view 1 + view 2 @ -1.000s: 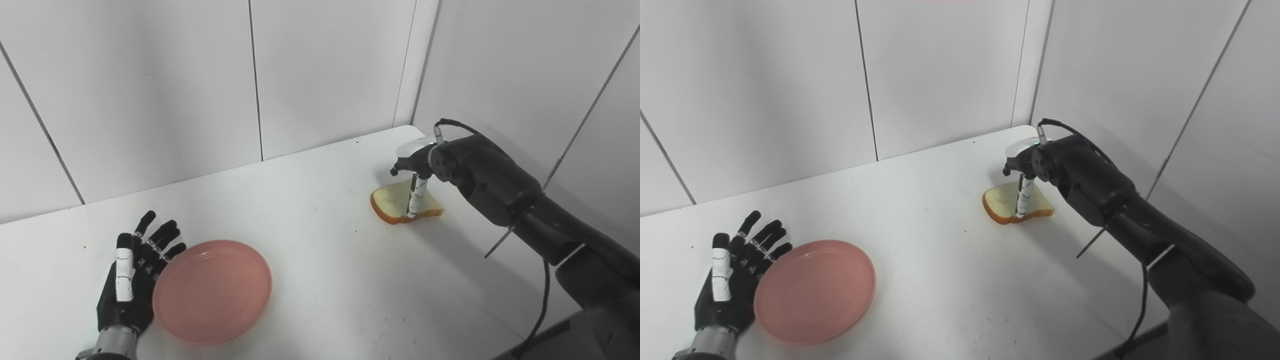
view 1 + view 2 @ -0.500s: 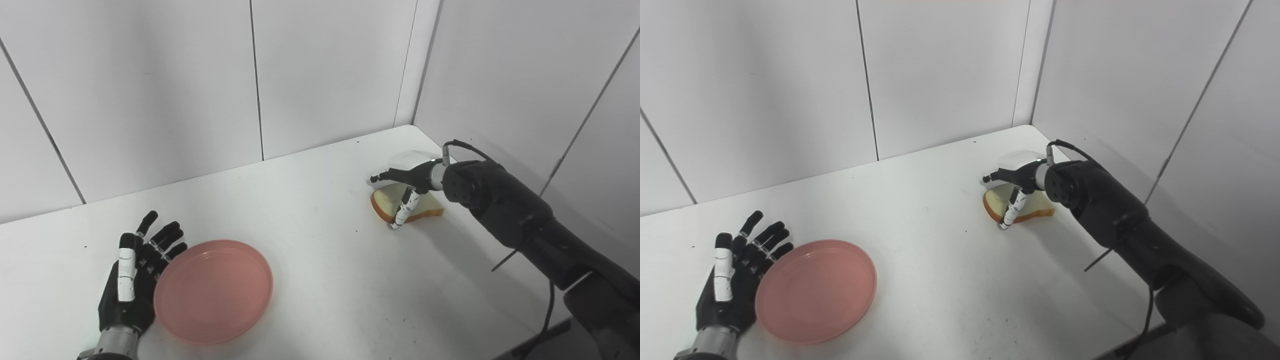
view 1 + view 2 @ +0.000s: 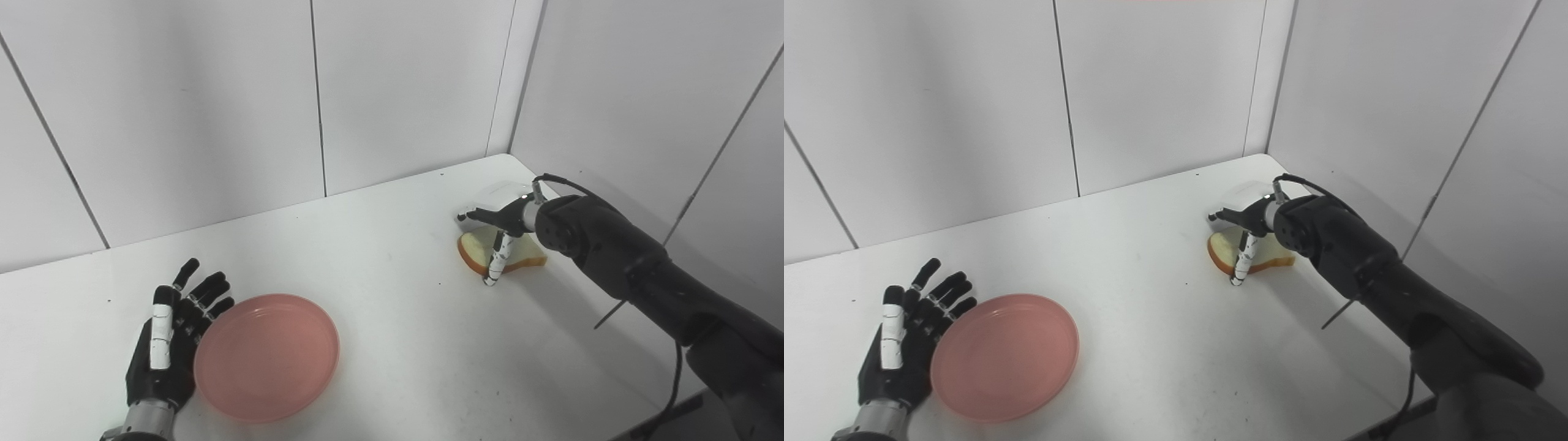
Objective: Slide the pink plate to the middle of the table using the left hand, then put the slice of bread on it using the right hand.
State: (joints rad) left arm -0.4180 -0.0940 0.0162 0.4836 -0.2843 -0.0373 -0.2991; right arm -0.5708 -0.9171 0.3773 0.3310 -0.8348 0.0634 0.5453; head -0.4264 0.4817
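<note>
Pink plate beside left hand — no readable writing.

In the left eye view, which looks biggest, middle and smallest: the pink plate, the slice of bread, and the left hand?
1. Pink plate, clearly the largest.
2. Left hand.
3. Slice of bread, the smallest, though it lies farther from the camera and the right hand partly covers it, so this is unsure.
</note>
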